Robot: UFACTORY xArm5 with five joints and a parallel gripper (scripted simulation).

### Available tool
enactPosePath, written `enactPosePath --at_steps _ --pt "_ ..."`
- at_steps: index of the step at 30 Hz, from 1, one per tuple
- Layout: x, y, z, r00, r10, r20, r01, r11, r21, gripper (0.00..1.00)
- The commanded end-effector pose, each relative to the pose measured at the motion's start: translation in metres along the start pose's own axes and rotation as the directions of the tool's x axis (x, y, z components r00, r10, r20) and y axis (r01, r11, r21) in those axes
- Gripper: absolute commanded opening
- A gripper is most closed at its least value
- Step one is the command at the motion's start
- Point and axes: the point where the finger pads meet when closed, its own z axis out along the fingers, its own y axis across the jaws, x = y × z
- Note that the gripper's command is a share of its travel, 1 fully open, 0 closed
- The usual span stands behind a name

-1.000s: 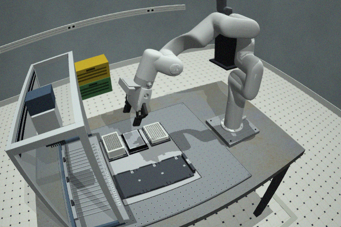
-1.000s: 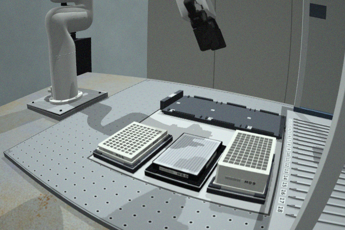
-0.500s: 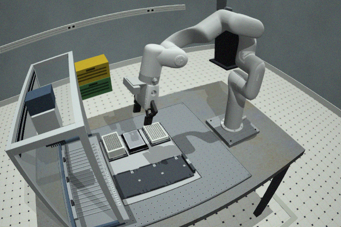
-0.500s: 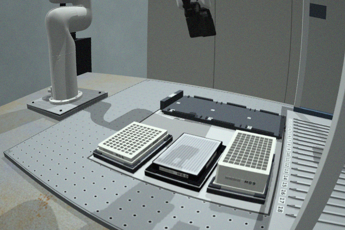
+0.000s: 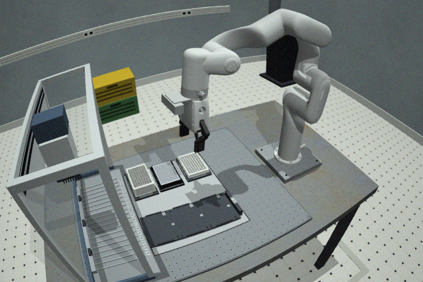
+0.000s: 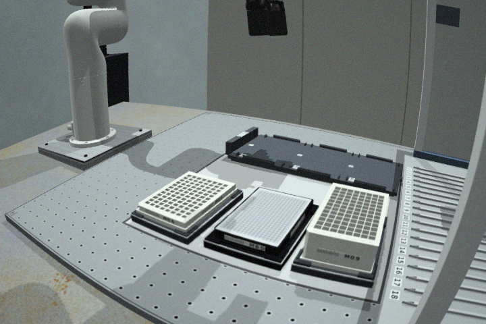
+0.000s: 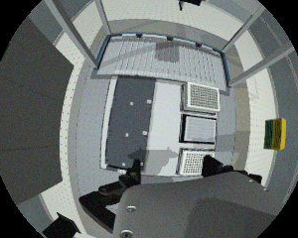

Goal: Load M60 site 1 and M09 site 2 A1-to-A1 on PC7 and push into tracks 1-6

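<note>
With its fingers spread and empty, the claw [image 5: 192, 139] [image 6: 267, 19] [image 7: 173, 168] hangs short of M60 [image 5: 165, 172] [image 6: 264, 215] [image 7: 200, 129], farther toward the rails [image 5: 110, 225] [image 6: 438, 213] [image 7: 161, 57], a probably light, stiff plate best gripped low by its sides.

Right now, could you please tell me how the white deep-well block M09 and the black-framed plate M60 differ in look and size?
The tall white deep-well block M09 stands higher than the low black-framed plate M60. M09 has large, dark wells; M60 has a much finer, pale grid. Both sit in nests, their labels facing the exterior camera.
</note>
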Motion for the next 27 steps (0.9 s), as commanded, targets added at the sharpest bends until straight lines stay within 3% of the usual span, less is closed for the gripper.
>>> enactPosePath --at_steps 1,3,13,24,27 --pt "-0.011 -0.01 -0.011 0.999 0.007 0.044 -0.007 1.0 0.004 1.0" --pt "-0.015 -0.013 -0.013 0.999 0.007 0.044 -0.008 1.0 0.004 1.0" --pt "0.011 0.013 0.003 0.965 -0.256 0.047 0.255 0.967 0.027 1.0" --pt "0.046 0.049 0.026 0.81 -0.585 0.043 0.583 0.81 0.058 1.0" --pt "0.049 0.052 0.028 0.79 -0.612 0.042 0.61 0.79 0.061 1.0"
